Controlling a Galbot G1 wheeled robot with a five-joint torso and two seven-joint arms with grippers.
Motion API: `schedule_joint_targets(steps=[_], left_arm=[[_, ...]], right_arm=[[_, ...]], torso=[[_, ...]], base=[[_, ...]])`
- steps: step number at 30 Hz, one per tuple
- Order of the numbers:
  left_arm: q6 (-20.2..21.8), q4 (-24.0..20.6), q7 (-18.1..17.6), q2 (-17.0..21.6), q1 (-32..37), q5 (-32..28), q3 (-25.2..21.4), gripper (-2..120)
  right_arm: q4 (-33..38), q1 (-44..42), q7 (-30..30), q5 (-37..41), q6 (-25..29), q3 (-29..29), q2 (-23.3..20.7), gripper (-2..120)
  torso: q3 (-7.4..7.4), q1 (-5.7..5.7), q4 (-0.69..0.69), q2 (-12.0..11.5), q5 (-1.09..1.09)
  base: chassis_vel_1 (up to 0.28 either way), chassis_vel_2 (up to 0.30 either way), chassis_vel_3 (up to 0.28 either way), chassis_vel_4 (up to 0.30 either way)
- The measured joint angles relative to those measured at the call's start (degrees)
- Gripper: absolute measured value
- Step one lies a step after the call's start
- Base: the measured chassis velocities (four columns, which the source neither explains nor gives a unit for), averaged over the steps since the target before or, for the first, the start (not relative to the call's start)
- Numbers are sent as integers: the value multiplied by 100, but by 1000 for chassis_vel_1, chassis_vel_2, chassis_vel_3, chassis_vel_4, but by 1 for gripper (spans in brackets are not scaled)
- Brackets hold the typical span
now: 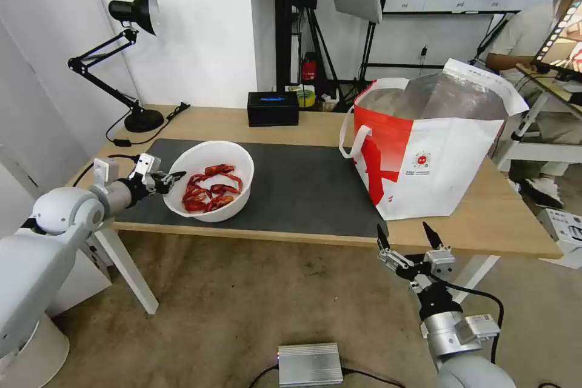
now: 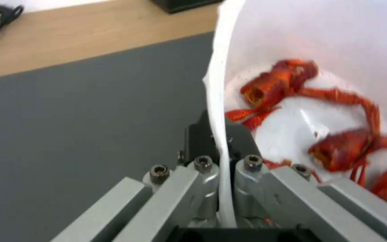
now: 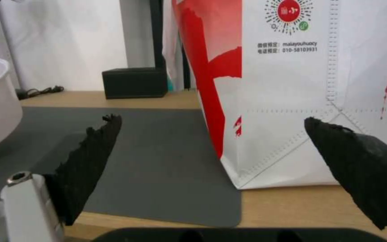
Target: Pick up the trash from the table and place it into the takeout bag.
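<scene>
The trash in view is a white bowl [image 1: 209, 179] of red shells [image 1: 209, 191], at the left part of the dark grey mat [image 1: 303, 188] on the table [image 1: 485, 224]. My left gripper [image 1: 171, 179] is shut on the bowl's near-left rim. In the left wrist view the thin white rim [image 2: 218, 101] runs between the two fingers of that gripper [image 2: 220, 134], with shells [image 2: 283, 80] inside. The takeout bag [image 1: 424, 151] stands open on the right, foil lining showing. My right gripper [image 1: 406, 231] hangs open just off the table's front edge, below the bag [image 3: 292, 101]; its gripper [image 3: 211, 119] holds nothing.
A black box [image 1: 273, 108] sits at the table's back edge, and a black desk lamp [image 1: 136, 12] with its cable stands at the back left corner. A silver box [image 1: 309, 364] lies on the carpet in front of me. Bare mat lies between bowl and bag.
</scene>
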Motion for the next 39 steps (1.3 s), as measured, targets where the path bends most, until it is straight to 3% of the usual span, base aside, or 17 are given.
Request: schedule_joint_targets(steps=[26,39], left_arm=[[353,-968,-24,-1,-62,-810,69,0],[611,-1509,110,44,-695,-1116,724,0]], right_arm=[[0,0,0,0,0,0,0,100],[0,0,0,0,0,0,0,100]], torso=[[0,0,0,1,0],[0,0,0,1,0]], base=[[0,0,0,0],[0,0,0,0]])
